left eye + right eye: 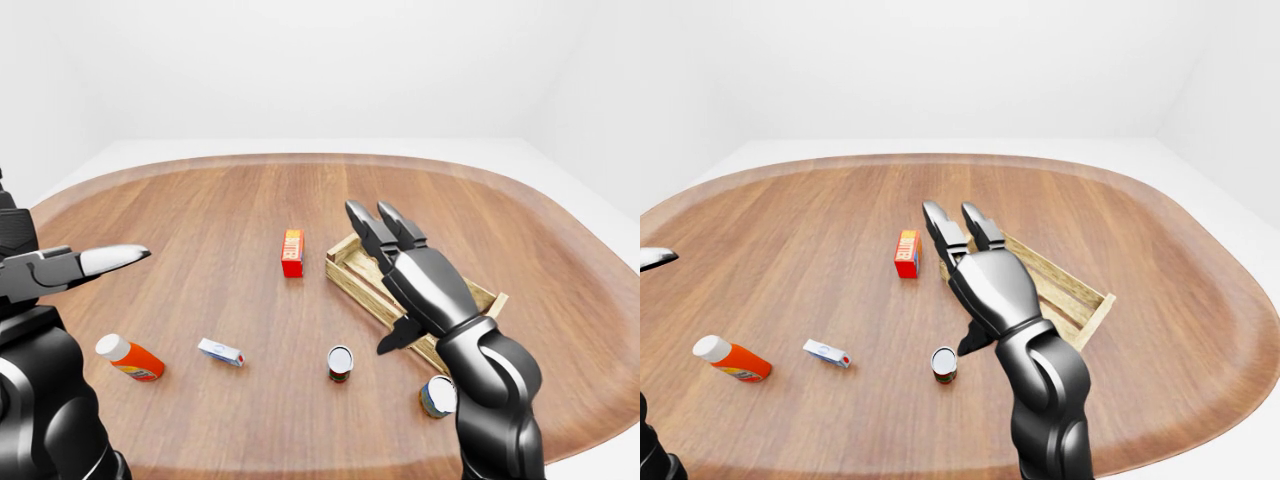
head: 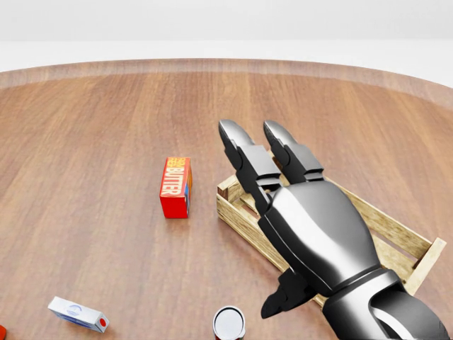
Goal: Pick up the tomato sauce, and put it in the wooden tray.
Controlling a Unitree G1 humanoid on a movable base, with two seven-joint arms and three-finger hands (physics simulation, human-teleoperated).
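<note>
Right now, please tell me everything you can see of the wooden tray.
The wooden tray is a shallow, pale slatted crate with square corner posts. It lies flat on the round wooden table, angled diagonally, right of the red butter box. The open right hand covers much of it in every view; whether they touch is unclear.

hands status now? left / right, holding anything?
Left hand: open, empty, raised at the left edge of the left-eye view.
Right hand: open, empty, fingers extended over the wooden tray.

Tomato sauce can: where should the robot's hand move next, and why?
Probably lower the open right hand onto the small red white-topped can. It hovers empty over the wooden slatted tray, while the can stands apart, toward the head view's bottom.
</note>
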